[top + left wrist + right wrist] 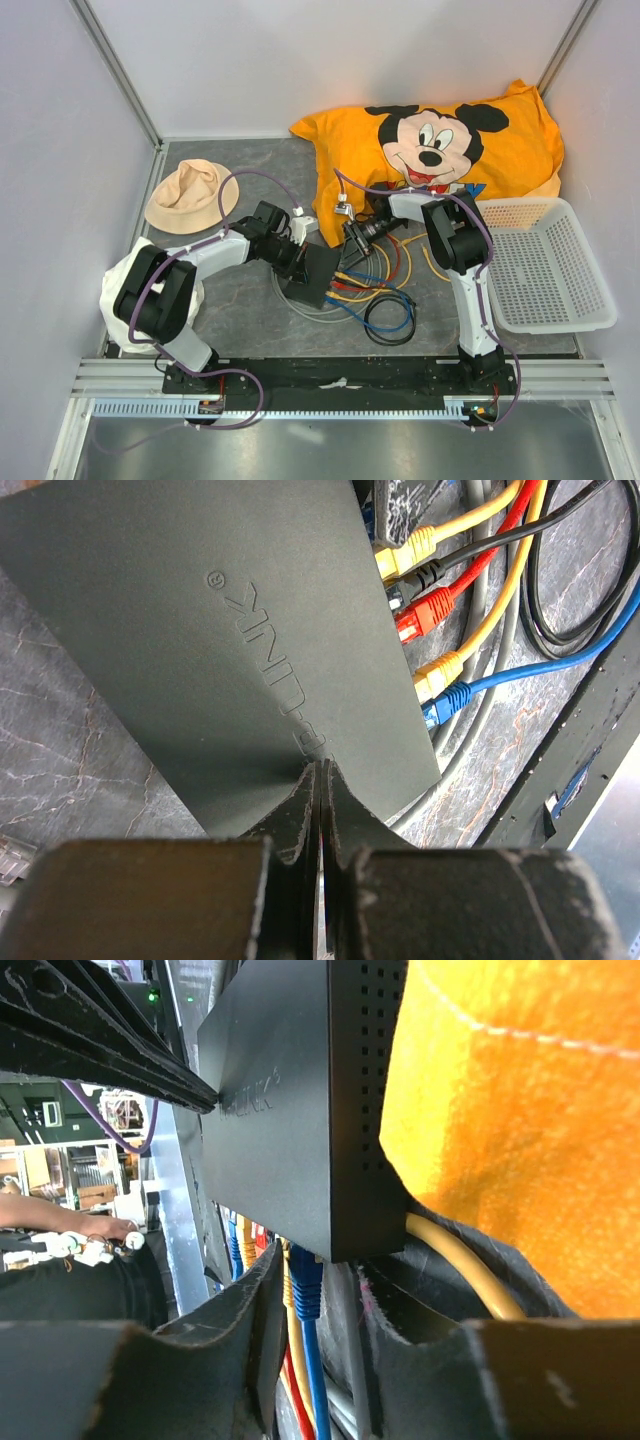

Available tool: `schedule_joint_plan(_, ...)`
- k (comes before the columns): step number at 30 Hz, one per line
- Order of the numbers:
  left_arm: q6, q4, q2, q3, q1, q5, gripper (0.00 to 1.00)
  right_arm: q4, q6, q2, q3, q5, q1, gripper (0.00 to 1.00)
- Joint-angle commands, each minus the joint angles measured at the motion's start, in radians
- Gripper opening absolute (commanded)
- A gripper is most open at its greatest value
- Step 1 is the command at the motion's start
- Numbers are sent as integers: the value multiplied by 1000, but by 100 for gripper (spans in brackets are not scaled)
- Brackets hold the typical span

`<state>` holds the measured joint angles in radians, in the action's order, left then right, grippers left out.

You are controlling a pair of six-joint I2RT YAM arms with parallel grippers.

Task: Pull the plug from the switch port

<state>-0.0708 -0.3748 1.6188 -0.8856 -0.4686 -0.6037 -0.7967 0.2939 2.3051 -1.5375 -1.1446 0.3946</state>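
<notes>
Left end effector (318,780) is closed with nothing between the fingers. Its tips bear on the top of the switch (200,630), and the top face spreads out ahead of them. Right end effector (322,1285) faces the port side with its jaws apart, straddling a blue plug (305,1278) that sits in the switch. You can see a gap between that plug and one finger, so it isn't clamped. The switch lies flat on the bench (240,300), between your two end effectors. Ahead and to one side of the left tips, the port row holds a yellow plug (410,552), a black plug (425,577) and a red plug (428,610). The orange pillow (520,1110) is just beside the right end effector. The white mesh basket (545,260) is well apart on its outer side.
</notes>
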Motion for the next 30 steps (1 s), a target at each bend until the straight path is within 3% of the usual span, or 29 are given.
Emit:
schedule_joint_plan(1, 3, -7, 24, -7, -7, 51, 2, -6, 82, 7, 4, 5, -7, 32)
schedule_joint_plan(8, 2, -9, 26, -7, -8, 51, 2, 11, 19, 13, -3, 46, -7, 27)
schedule_joint_plan(13, 3, -9, 27, -10, -10, 51, 1, 86, -143, 5, 7, 157, -5, 1)
schedule_joint_plan(19, 2, -9, 27, -9, -10, 51, 2, 73, -251, -9, -13, 305, -3, 0)
schedule_joint_plan(30, 3, -9, 30, -10, -10, 51, 2, -90, -162, 4, -33, 465, -2, 0)
